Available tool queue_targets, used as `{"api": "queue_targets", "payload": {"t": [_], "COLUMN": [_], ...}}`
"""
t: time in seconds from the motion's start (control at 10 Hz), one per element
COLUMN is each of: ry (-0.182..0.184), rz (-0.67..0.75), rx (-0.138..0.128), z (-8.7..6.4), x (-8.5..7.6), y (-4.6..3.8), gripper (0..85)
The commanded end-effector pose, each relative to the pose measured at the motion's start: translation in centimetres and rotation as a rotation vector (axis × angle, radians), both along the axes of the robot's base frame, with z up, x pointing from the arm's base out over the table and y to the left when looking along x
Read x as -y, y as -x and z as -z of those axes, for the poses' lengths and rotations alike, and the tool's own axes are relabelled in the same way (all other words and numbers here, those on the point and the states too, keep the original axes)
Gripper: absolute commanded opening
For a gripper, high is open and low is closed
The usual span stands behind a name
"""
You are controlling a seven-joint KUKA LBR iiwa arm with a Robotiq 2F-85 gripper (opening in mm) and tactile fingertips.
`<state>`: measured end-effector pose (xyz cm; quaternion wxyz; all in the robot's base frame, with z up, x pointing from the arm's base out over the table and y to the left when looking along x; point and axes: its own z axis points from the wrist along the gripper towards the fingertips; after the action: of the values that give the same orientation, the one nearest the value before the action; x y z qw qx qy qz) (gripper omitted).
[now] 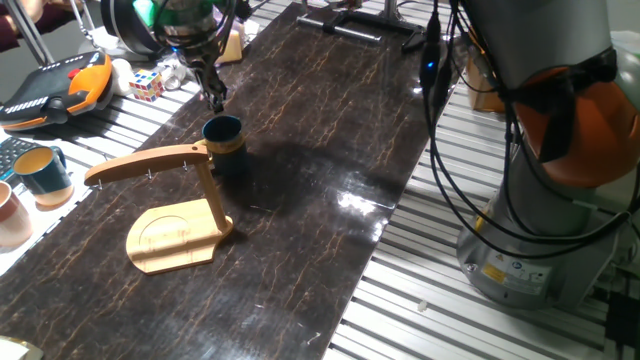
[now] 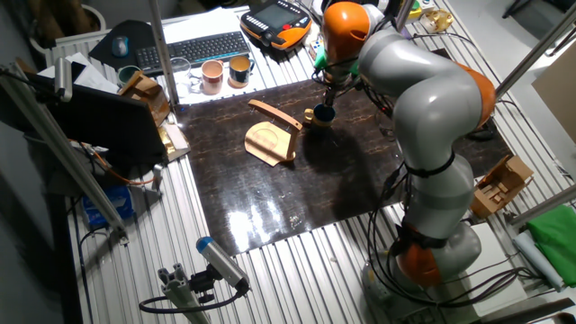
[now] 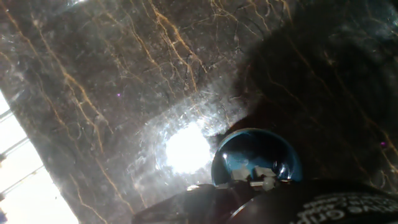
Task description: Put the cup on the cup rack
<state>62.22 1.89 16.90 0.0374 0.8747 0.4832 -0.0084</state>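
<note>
The cup [image 1: 223,137] is a small dark teal-blue mug with a tan band; it stands upright on the dark marbled table right behind the top of the cup rack's post. The hand view looks down into the cup [image 3: 255,158] and its blue inside. The cup rack [image 1: 178,228] is light wood, with its curved arm reaching left. My gripper [image 1: 214,100] hangs just above the cup's rim, a little to its far left, and holds nothing. Its fingers overlap in one narrow shape. From the other side, the gripper [image 2: 328,95] is over the cup [image 2: 322,114], beside the rack [image 2: 270,140].
A teal cup with a cream inside [image 1: 42,172] and a pinkish-beige cup [image 1: 10,215] stand off the mat at the left edge. A Rubik's cube [image 1: 146,85] and an orange teach pendant [image 1: 55,88] lie beyond. The arm's base [image 1: 545,200] and cables fill the right.
</note>
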Motion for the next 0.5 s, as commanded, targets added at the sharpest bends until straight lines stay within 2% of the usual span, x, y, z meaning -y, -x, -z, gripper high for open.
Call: {"api": "queue_targets", "payload": {"t": [0.0,0.2,0.4], "ry": [0.0,0.002,0.012], "rz": [0.004,0.008,0.017], "rx": [-0.002,-0.022,-0.03], "z": [0.0,0.4,1.1], "x": [0.0,0.1,0.4], "y": [-0.03,-0.24,-0.33], "gripper": [26.0,28.7,33.3]}}
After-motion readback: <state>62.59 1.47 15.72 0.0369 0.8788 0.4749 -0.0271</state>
